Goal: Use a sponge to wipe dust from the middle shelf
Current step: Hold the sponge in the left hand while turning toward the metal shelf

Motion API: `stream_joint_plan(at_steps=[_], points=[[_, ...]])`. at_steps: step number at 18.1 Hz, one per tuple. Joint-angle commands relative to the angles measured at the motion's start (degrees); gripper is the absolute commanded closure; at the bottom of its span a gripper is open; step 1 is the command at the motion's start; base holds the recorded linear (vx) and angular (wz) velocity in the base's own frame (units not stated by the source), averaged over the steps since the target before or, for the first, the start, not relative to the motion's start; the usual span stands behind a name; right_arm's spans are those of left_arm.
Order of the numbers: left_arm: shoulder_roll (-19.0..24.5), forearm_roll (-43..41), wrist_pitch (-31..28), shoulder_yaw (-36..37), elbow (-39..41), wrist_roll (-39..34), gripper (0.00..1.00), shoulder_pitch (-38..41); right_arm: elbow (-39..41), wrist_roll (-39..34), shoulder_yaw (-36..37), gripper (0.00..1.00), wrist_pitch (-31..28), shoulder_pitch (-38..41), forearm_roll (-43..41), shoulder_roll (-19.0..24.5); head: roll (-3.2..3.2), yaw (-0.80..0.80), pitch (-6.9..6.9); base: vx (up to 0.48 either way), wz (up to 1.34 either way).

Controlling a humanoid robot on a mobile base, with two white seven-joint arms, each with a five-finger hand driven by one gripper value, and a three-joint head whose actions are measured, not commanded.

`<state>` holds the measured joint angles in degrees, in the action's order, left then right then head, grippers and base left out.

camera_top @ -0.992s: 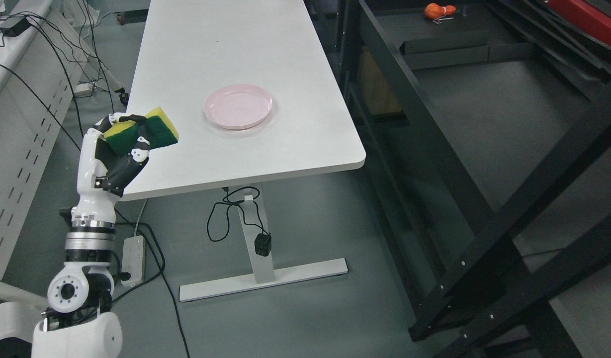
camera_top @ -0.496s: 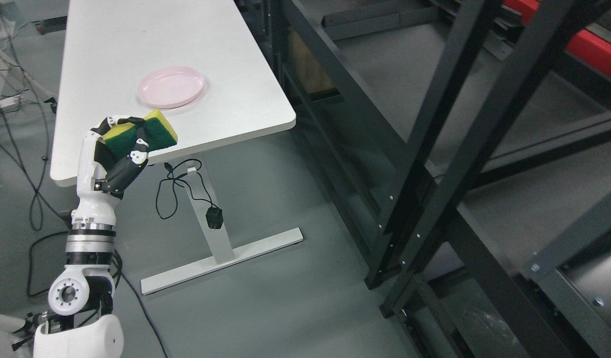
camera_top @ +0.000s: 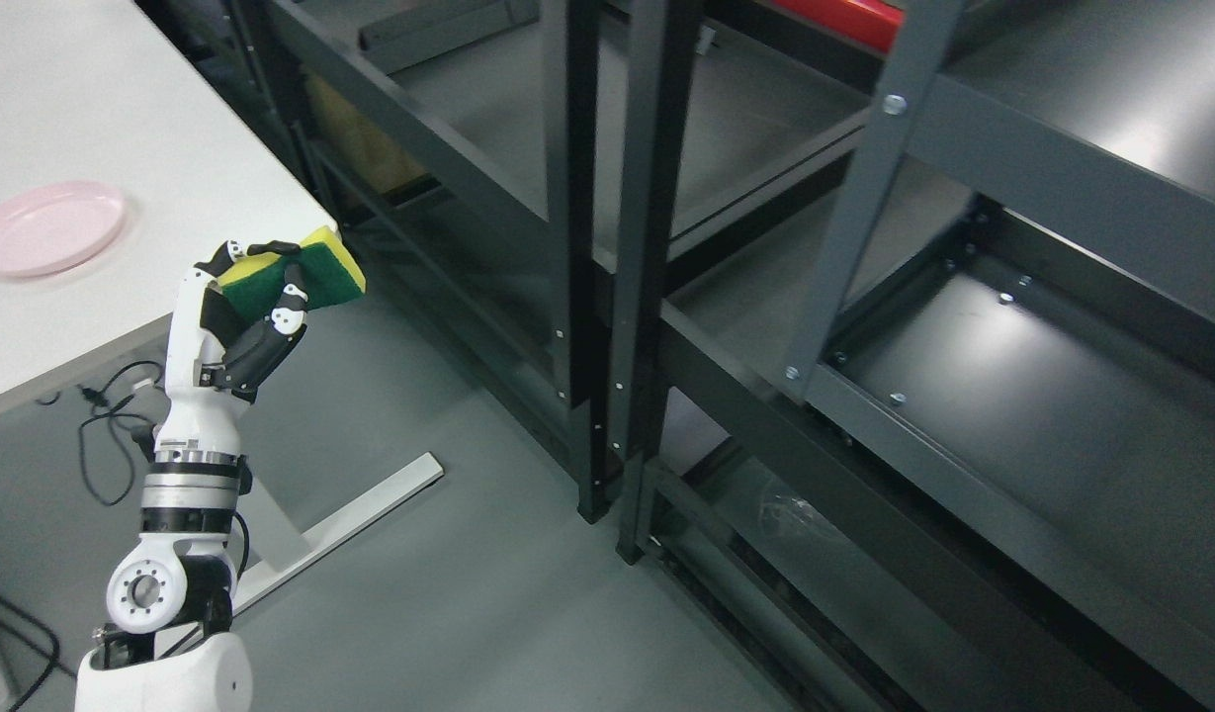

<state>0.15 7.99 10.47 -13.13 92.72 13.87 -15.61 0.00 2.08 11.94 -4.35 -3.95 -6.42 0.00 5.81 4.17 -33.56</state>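
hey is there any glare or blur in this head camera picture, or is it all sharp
Head view: bright glare patches on the dark metal shelf boards, strongest at the upper right; the dark metal uprights look slightly smeared; the left hand and its yellow and green sponge are fairly sharp; the pink round plate on the white table is evenly lit.

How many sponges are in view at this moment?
1. The sponge, yellow with a green scrubbing face, is gripped in the left hand, raised near the white table's corner, left of the dark shelving. None visible on the shelves.
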Motion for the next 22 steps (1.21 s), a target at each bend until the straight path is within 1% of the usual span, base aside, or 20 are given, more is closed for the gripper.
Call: stream_joint_plan(at_steps=[1,4,6,14,17,20,22], points=[[0.9,0.0,0.1,4.1,1.3,0.2,1.00,3.3,1.0,0.0,-0.1,0.00,0.0,0.0,0.0,-1.0,0.00,0.00,0.00,-0.106,-0.65],[0.9,0.0,1.2,7.6,1.5,0.7,1.00,5.1,1.0,0.0,0.0,0.00,0.0,0.0,0.0,-1.0,0.00,0.00,0.00,-0.097,-0.62],[0.9,0.0,2.4,11.4,1.6,1.1,1.00,6.2,1.0,0.0,0.0,0.00,0.0,0.0,0.0,-1.0,0.00,0.00,0.00,-0.092,-0.59],[0.9,-0.3,3.9,18.8,1.6,0.9,0.99,5.9,1.0,0.0,0.0,0.00,0.0,0.0,0.0,-1.0,0.00,0.00,0.00,-0.080,-0.52],[0.9,-1.0,4.6,22.8,1.6,1.0,0.99,5.7,1.0,0.0,0.0,0.00,0.0,0.0,0.0,-1.0,0.00,0.00,0.01,-0.078,-0.57],[0.9,-6.5,5.4,28.5,1.5,1.7,0.99,3.2,1.0,0.0,0.0,0.00,0.0,0.0,0.0,-1.0,0.00,0.00,0.02,-0.073,-0.56],[0.9,-12.1,6.1,34.0,1.3,3.3,0.99,-1.2,1.0,0.0,0.0,0.00,0.0,0.0,0.0,-1.0,0.00,0.00,0.02,-0.064,-0.61]])
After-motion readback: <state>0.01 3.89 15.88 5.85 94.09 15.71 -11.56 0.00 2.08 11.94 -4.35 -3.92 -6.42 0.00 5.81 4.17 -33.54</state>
